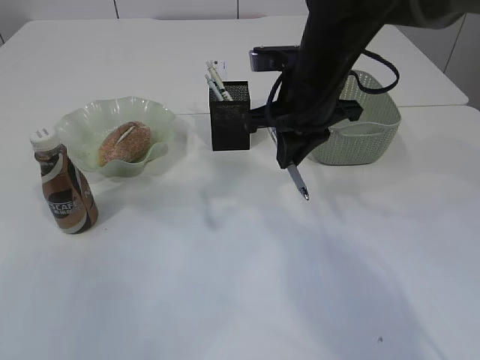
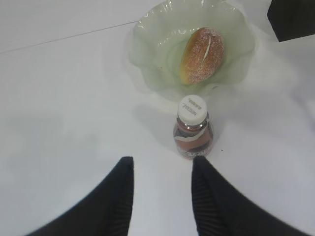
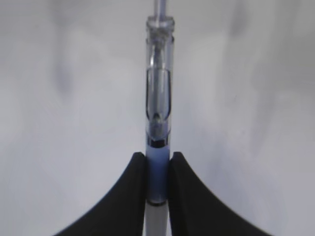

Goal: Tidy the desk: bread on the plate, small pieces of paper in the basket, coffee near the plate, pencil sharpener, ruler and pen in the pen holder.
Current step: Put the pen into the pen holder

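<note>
While its two black fingers press against either side of the pen, the right gripper grasps that pen by its pale blue grip section, with the clear barrel and tip sticking out beyond the fingertips. Seen from outside, the right gripper hangs off the table, between the holder and the basket, and the pen slants down from it with its tip pointing at the white table, not clearly touching it. The black mesh holder stands upright just left of the gripper, with a couple of white items poking out of its top. The pale green basket sits just to the right, partly hidden behind the arm; its contents cannot be made out. The left gripper hovers with its jaws apart and nothing between them, high up and well back from the coffee, whose white cap faces the wrist camera. The coffee stands upright at the table's left, just beside the wavy green plate. The bread lies in the plate, sugar-dusted with a slit along its top.
</note>
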Controlling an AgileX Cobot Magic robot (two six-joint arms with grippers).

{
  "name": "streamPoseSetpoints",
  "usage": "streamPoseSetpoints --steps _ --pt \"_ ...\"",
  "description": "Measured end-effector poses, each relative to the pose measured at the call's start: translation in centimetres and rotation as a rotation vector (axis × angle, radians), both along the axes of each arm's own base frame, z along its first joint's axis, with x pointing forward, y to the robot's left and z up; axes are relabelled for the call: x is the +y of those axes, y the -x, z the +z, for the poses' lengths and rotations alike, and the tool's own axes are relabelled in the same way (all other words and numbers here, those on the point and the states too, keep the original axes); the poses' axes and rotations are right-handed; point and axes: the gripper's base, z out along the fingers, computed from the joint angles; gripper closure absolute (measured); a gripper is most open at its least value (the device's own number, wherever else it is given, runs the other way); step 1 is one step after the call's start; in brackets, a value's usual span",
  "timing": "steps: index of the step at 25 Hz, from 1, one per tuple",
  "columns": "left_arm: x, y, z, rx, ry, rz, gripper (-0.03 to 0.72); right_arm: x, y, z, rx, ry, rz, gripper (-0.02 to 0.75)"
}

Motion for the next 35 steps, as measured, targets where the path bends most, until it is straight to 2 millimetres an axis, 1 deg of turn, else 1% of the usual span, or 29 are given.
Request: streamPoseSetpoints --steps 1,6,11,23,26,27,28,29,31,32,34,35 --pt "0.0 0.0 0.0 0.001 0.003 0.003 0.414 0.2 -0.4 0.9 -0.039 -0.007 0.046 0.627" --pt "0.0 0.1 -0.1 0.012 0.011 0.017 0.414 0.5 -1.1 2.5 -0.120 -0.022 0.115 0.628" --pt "0.1 0.1 -0.1 0.020 0.019 0.032 0.414 0.5 -1.7 3.0 -0.189 -0.025 0.124 0.628" --pt "0.0 0.1 -0.1 0.008 0.037 0.039 0.414 0.9 -4.0 4.1 -0.474 -0.055 0.109 0.628" --pt "-0.1 -0.1 0.1 -0.012 0.046 0.032 0.414 1.0 -4.3 4.4 -0.514 -0.064 0.105 0.628" --pt "-0.1 -0.1 0.1 -0.018 0.048 0.029 0.414 1.1 -4.8 4.5 -0.579 -0.081 0.099 0.628" --pt "-0.1 -0.1 0.2 -0.024 0.051 0.027 0.414 1.1 -4.8 4.5 -0.579 -0.081 0.099 0.628" --pt "-0.2 -0.2 0.2 -0.030 0.053 0.024 0.414 1.2 -5.1 4.0 -0.627 -0.099 0.093 0.628" --pt "-0.2 -0.3 0.3 -0.045 0.057 0.018 0.414 1.2 -5.2 3.7 -0.650 -0.102 0.094 0.628" --pt "-0.2 -0.3 0.4 -0.052 0.058 0.015 0.414 1.2 -5.2 2.6 -0.680 -0.111 0.093 0.628" --pt "-0.3 -0.4 0.4 -0.060 0.056 0.012 0.414 1.2 -5.2 2.6 -0.680 -0.111 0.093 0.628" --pt "-0.3 -0.4 0.4 -0.065 0.056 0.011 0.414 1.1 -4.9 0.6 -0.723 -0.125 0.093 0.629"
